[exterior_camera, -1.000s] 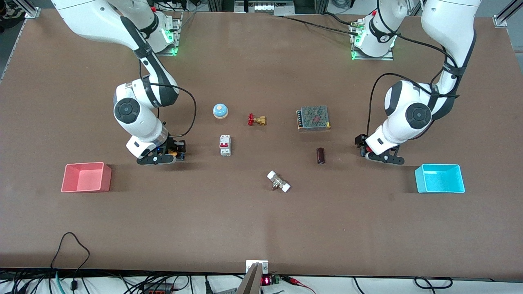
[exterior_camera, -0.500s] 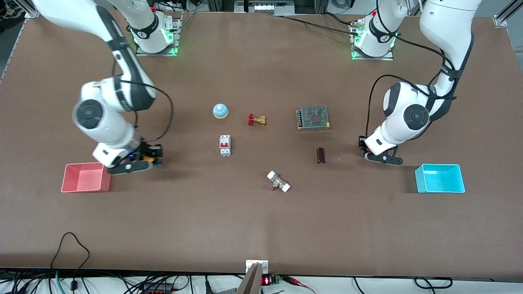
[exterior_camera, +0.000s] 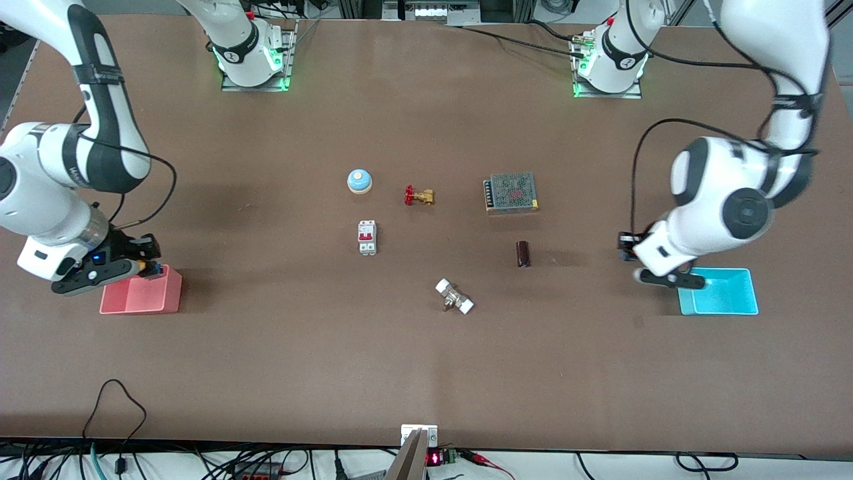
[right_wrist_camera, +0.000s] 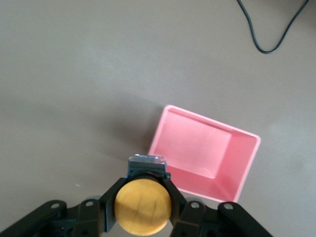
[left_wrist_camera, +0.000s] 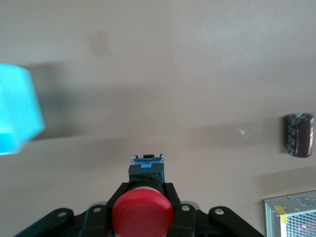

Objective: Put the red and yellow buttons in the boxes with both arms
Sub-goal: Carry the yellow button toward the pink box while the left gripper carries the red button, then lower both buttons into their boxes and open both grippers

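Note:
My right gripper [right_wrist_camera: 143, 200] is shut on the yellow button [right_wrist_camera: 143, 206], which has an orange-yellow cap on a black body. In the front view this gripper [exterior_camera: 143, 265] hangs over the rim of the pink-red box [exterior_camera: 140, 297]; the box also shows in the right wrist view [right_wrist_camera: 205, 153]. My left gripper [left_wrist_camera: 142, 202] is shut on the red button [left_wrist_camera: 142, 215]. In the front view it [exterior_camera: 628, 253] is over the table beside the cyan-blue box [exterior_camera: 723, 297], on the side toward the table's middle. A corner of that box shows in the left wrist view [left_wrist_camera: 15, 118]. Both boxes look empty.
In the table's middle lie a blue-and-white bell [exterior_camera: 359, 180], a brass valve [exterior_camera: 418, 196], a white circuit breaker [exterior_camera: 367, 237], a metal power supply [exterior_camera: 511, 192], a dark cylinder [exterior_camera: 523, 254] and a white-ended fitting [exterior_camera: 454, 297].
Both arms have swung outward from the table's middle with their buttons: the right gripper reached the pink-red box's rim, the left gripper came close to the cyan-blue box.

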Controlling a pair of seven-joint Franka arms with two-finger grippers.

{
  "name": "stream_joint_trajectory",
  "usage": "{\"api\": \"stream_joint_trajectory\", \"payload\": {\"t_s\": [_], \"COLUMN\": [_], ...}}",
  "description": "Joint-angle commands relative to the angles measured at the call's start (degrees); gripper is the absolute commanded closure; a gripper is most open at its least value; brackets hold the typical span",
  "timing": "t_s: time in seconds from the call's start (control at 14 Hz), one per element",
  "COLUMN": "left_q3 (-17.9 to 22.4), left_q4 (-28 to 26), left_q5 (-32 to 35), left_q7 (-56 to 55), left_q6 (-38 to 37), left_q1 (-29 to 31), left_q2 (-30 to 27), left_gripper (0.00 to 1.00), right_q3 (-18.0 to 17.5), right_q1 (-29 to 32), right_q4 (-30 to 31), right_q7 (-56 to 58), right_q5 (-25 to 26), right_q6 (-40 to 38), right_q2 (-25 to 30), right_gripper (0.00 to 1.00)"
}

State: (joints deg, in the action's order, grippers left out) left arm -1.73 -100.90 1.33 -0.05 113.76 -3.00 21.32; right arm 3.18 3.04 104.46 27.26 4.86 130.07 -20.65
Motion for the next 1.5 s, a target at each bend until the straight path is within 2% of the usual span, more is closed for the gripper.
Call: {"api": "stream_joint_trajectory", "payload": {"t_s": [0.0,0.14,0.36,0.57,1.0,1.14,1.29,1.36,1.43], "left_q3": [-0.12,-0.2,-0.21,-0.29,-1.0,-1.0,-1.0,-1.0,-1.0], "left_q4": [8.51,10.8,13.27,12.22,11.16,10.81,10.81,10.81,10.81], "left_q5": [7.78,11.58,10.71,10.36,10.01,8.09,7.2,7.2,7.2], "left_q7": [0.4,0.93,4.96,6.64,7.61,7.69,7.7,7.7,7.78], "left_q6": [-3.98,-3.54,-1.45,3.49,7.44,7.62,7.62,7.53,7.53], "left_q1": [2.81,6.15,10.63,12.66,15.65,15.83,16.27,16.18,16.18], "left_q2": [3.28,6.18,11.62,14.53,17.79,18.32,18.85,18.85,18.85], "left_gripper": [0.87,0.86,0.85,0.85,0.82,0.79,0.73,0.61,0.42], "right_q3": [-0.28,-0.28,-0.37,-0.37,-0.46,-0.46,-0.46,-0.46,-0.46], "right_q1": [2.66,4.07,4.78,4.7,4.61,4.61,4.61,4.61,4.69], "right_q4": [-4.35,-4.35,-4.96,-5.23,-4.79,-4.7,-4.53,-4.35,-4.26], "right_q7": [5.6,7.36,7.63,7.72,11.59,11.59,11.59,11.59,11.59], "right_q5": [-0.46,-0.64,-2.04,-6.34,-6.62,-6.62,-6.7,-6.7,-6.7], "right_q6": [1.84,6.66,10.02,10.38,9.94,9.94,9.94,10.03,10.2], "right_q2": [-4.47,-6.41,-8.96,-10.81,-12.83,-13.18,-13.36,-13.45,-13.45], "right_gripper": [0.64,0.64,0.64,0.64,0.63,0.61,0.57,0.57,0.56]}}
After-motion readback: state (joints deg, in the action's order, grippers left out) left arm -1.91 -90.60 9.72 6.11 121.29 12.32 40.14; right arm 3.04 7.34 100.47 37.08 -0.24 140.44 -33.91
